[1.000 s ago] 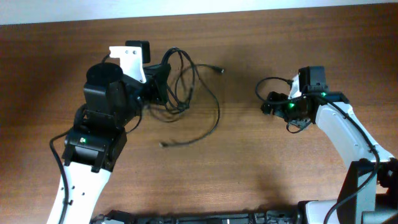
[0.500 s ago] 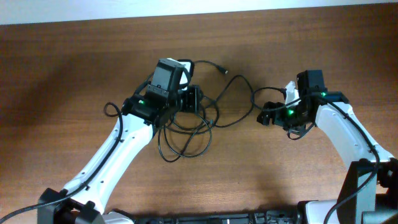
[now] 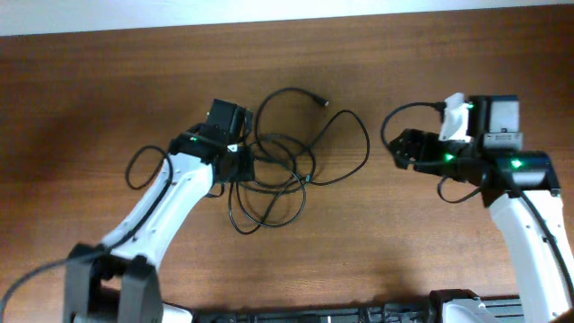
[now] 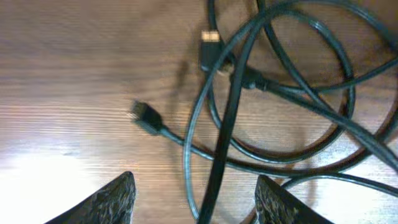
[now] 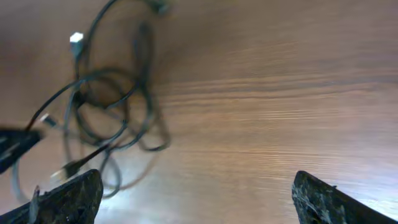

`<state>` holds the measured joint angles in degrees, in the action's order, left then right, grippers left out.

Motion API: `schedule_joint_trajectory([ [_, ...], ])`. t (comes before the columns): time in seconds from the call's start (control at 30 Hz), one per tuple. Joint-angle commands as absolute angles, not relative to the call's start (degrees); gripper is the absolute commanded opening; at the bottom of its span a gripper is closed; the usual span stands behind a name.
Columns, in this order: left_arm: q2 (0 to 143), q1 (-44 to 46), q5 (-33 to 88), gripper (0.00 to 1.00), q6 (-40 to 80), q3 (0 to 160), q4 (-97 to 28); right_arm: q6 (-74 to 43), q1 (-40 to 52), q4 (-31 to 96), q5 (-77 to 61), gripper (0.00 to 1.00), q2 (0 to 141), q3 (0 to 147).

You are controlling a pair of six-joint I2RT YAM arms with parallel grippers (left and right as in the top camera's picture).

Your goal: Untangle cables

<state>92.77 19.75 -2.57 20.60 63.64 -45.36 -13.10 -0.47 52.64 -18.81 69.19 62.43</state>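
Note:
The cables (image 3: pixel 285 170) lie as one loose black tangle of loops on the wooden table, mid-left in the overhead view. One plug end (image 3: pixel 321 101) sticks out at the far side. My left gripper (image 3: pixel 242 166) sits at the tangle's left edge. In the left wrist view the left gripper (image 4: pixel 196 200) is open, and cable strands run between its fingers without being clamped. Three plug ends (image 4: pixel 209 46) (image 4: pixel 144 116) rest on the wood ahead. My right gripper (image 3: pixel 401 148) is open, right of the tangle and apart from it. The right wrist view shows the right gripper (image 5: pixel 199 199) over bare wood, the cables (image 5: pixel 106 106) off to the left.
The brown wooden table (image 3: pixel 377 251) ends at a pale strip along the far edge (image 3: pixel 269 13). Each arm's own thicker black wire loops beside it, one at the left (image 3: pixel 143 166) and one at the right (image 3: pixel 404 117).
My left gripper has gone from shut to open and dropped low at the tangle's left edge. The cables, earlier bunched at it, now lie spread on the table. The right arm shifted slightly right.

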Motion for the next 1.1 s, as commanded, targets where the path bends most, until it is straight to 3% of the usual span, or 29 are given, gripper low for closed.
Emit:
schedule_joint_trajectory([
  [0.0, 96.4, 19.7, 2.2, 0.59, 20.3, 62.8, -44.0, -12.8, 6.7, 50.7, -21.0, 0.97, 69.0, 62.9],
  [0.07, 98.1, 19.7, 2.2, 0.14, 20.3, 62.8, -41.9, -10.2, 14.8, 45.8, -18.7, 0.99, 70.9, 62.9],
  [0.13, 98.1, 19.7, 2.2, 0.00, 20.3, 62.8, -38.7, -9.2, 20.6, 41.5, -16.9, 0.99, 75.4, 62.9],
  [0.33, 98.0, 19.1, 2.2, 0.00, 17.3, 63.0, -36.6, -5.4, 30.5, 23.2, -12.8, 0.99, 95.3, 62.9],
  [0.5, 97.8, 14.7, 6.9, 0.00, 17.3, 65.5, -36.4, -5.3, 33.8, 20.8, -12.6, 1.00, 104.6, 62.9],
  [0.57, 97.8, 13.4, 10.3, 0.00, 17.3, 66.2, -35.4, -5.4, 35.0, 19.8, -7.2, 0.93, 106.9, 62.9],
  [0.77, 97.8, 13.3, 18.8, 0.00, 17.7, 66.3, -33.9, -10.0, 35.6, 11.8, 2.3, 0.87, 111.7, 62.9],
  [0.83, 97.8, 13.3, 19.4, 0.00, 20.2, 66.3, -33.9, -17.6, 35.6, 9.6, 5.1, 0.73, 113.5, 62.9],
  [0.97, 96.7, 13.1, 19.2, 0.00, 20.3, 66.3, -33.9, -28.7, 34.4, 14.8, 12.7, 0.04, 115.0, 62.9],
  [1.07, 91.1, 8.1, 14.1, 0.00, 16.4, 67.7, -34.6, -32.9, 27.3, 24.1, 14.4, 0.04, 115.0, 62.9],
])
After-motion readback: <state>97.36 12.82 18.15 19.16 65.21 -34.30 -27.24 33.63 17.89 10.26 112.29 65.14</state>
